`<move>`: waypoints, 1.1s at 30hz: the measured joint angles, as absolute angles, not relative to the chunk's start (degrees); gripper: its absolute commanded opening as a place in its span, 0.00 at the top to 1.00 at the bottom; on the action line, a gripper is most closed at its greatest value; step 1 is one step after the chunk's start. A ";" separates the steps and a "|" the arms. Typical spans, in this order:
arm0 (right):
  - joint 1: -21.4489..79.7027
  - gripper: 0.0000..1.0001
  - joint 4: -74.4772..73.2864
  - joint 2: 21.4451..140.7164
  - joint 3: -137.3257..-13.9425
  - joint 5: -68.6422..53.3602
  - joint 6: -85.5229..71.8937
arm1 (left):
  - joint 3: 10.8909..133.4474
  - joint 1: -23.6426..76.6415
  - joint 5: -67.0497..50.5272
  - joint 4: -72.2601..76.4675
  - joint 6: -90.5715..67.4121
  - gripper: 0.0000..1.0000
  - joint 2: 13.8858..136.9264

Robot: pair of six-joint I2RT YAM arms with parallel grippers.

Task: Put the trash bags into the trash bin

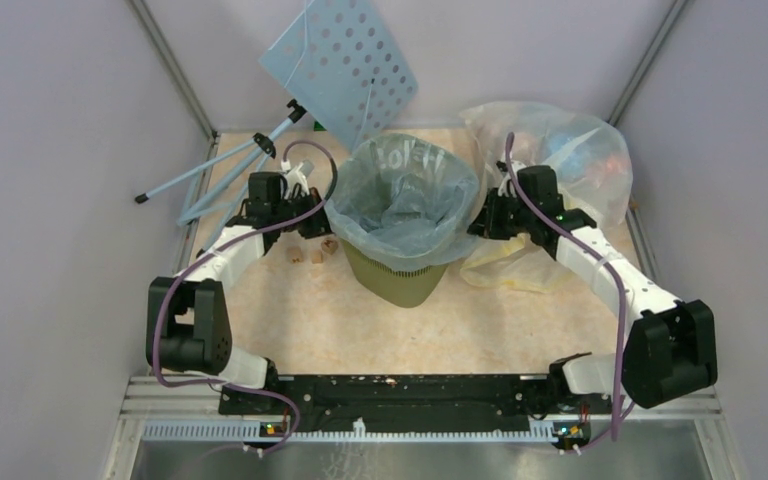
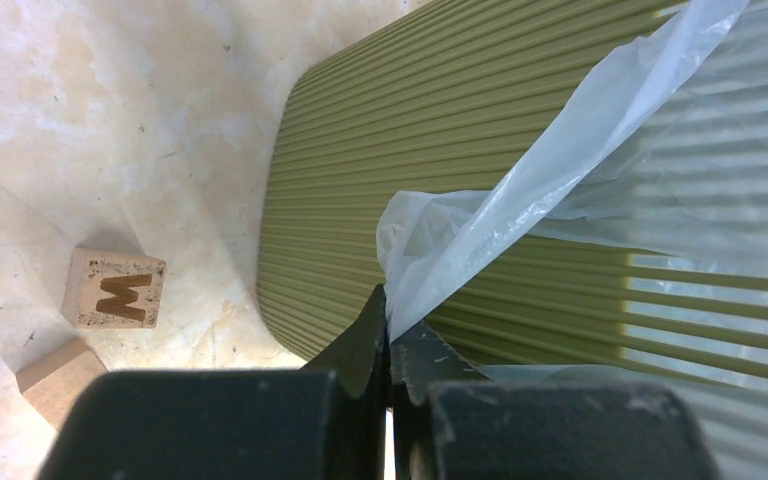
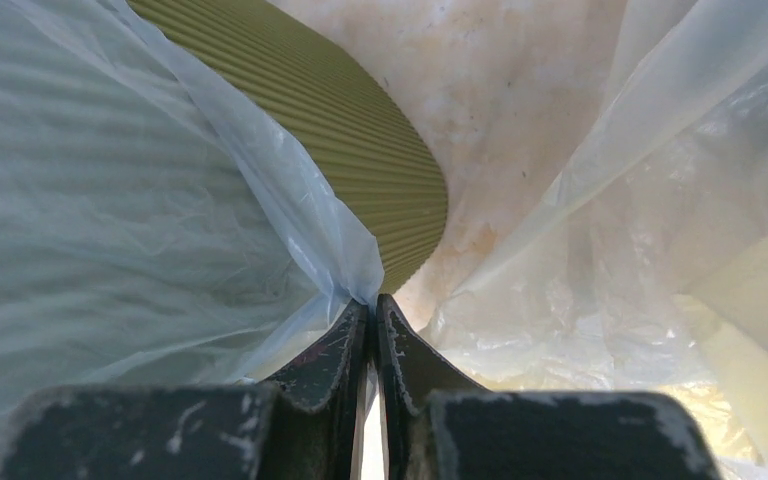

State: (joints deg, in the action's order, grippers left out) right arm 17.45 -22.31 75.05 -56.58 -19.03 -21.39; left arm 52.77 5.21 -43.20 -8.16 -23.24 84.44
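My left fingers [image 2: 384, 318] are clamped shut on the left hem of the pale blue-grey trash bag [image 1: 405, 195]. My right fingers [image 3: 371, 318] are clamped shut on its right hem, which holds the mouth stretched wide across the rim of the olive-green trash bin [image 1: 397, 285]. The bag's body hangs inside the bin, which stands upright on the table [image 1: 360, 335], and I judge that each hem now needs drawing down the ribbed outer wall to seat the liner.

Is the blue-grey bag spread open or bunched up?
Spread open: the thin pale blue-grey plastic bag drapes over the olive-green plastic bin, mouth gaping; left gripper and right gripper each pinch an edge.
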 measured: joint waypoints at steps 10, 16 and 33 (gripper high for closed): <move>20.12 0.86 -16.03 75.90 -50.98 -16.51 -23.83 | 49.67 5.10 -43.03 -3.92 -25.89 1.00 83.72; 20.14 0.61 -17.72 74.81 -50.98 -11.84 -23.38 | 49.36 5.04 -41.32 -4.05 -26.89 0.68 82.67; 20.23 0.55 -32.40 57.58 -65.60 -0.89 -16.45 | 45.15 2.48 -30.39 -7.86 -31.66 0.56 71.46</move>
State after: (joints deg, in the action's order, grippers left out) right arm 20.23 -32.40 57.58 -65.60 -0.89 -16.45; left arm 45.15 2.48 -30.39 -7.86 -31.66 71.46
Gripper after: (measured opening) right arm 0.496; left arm 0.499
